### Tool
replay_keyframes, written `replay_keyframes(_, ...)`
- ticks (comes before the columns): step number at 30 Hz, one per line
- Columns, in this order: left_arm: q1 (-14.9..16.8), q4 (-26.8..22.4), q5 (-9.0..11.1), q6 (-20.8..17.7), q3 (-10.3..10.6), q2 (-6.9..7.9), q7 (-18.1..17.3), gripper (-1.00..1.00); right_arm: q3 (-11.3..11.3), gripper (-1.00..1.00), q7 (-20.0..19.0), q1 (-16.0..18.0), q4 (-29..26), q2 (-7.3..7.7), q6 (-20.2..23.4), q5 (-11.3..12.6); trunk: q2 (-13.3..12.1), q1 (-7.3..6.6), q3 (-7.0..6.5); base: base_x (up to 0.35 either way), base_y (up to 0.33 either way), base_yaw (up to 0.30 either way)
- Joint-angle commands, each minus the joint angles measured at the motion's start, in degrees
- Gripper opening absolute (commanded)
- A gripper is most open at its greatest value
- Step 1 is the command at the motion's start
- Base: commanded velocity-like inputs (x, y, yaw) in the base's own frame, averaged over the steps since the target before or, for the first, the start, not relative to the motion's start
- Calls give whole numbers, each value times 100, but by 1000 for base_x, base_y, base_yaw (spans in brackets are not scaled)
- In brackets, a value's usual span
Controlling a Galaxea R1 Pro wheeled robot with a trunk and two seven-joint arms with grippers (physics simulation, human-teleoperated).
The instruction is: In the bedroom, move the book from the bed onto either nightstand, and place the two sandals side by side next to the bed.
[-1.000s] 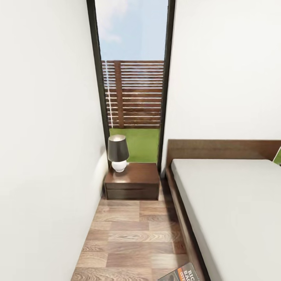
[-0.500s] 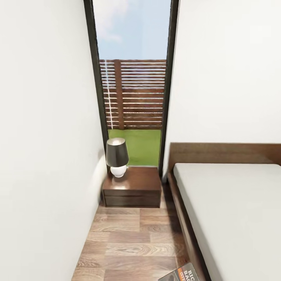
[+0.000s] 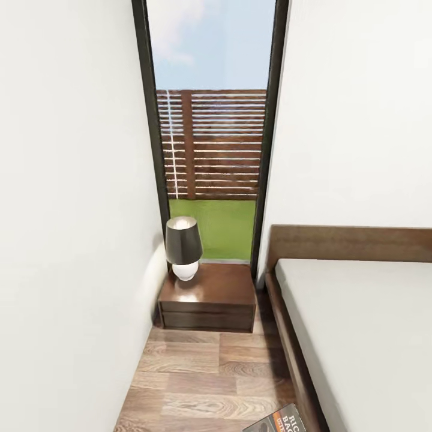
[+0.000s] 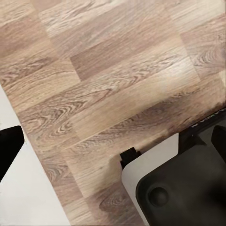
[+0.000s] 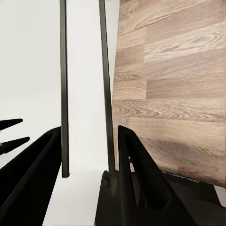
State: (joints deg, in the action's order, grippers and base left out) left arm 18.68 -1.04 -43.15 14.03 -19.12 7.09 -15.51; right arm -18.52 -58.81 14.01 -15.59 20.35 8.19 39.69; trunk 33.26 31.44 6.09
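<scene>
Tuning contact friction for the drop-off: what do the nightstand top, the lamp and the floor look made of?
The low dark-brown two-drawer nightstand looks like glossy lacquered wood: its top shows a bright reflection. The small lamp has a dark matte shade, perhaps fabric, on a round white base that looks ceramic. The plank floor shows wood grain, matte; real wood or laminate cannot be told.

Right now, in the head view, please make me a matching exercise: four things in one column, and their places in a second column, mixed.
Things:
1. lamp
2. nightstand
3. book
4. bed

Places:
A. at the picture's bottom edge, partly cut off
B. on the nightstand's top, at its left back corner
C. at the right, headboard against the white wall
D. on the wood floor below the tall window

Pairs: 1-B, 2-D, 3-A, 4-C
</scene>
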Motion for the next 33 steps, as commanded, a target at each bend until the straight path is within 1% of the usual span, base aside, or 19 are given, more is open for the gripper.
replay_keyframes(1,4,-1,-44,12,-48,0,-22,100,-20,-100,-9,5,-5,4,62,68,9,5,10,322,0,1)
replay_keyframes(5,4,-1,-44,12,-48,-3,-23,100,-20,-100,-8,5,-5,4,60,66,9,5,10,321,0,-3)
replay_keyframes(11,4,-1,-44,12,-48,-6,-22,100,-20,-100,-10,5,-6,4,52,65,9,5,10,318,0,-141)
replay_keyframes(17,4,-1,-44,12,-48,-6,-22,100,-20,-100,-8,5,-6,4,51,65,9,5,10,310,0,-27)
replay_keyframes(25,4,-1,-44,12,-48,-5,-22,100,-20,-100,-8,5,-6,4,51,65,9,5,10,307,0,-1)
replay_keyframes(33,4,-1,-44,12,-48,-6,-23,100,-20,-100,-8,5,-5,4,55,65,9,5,10,307,0,98)
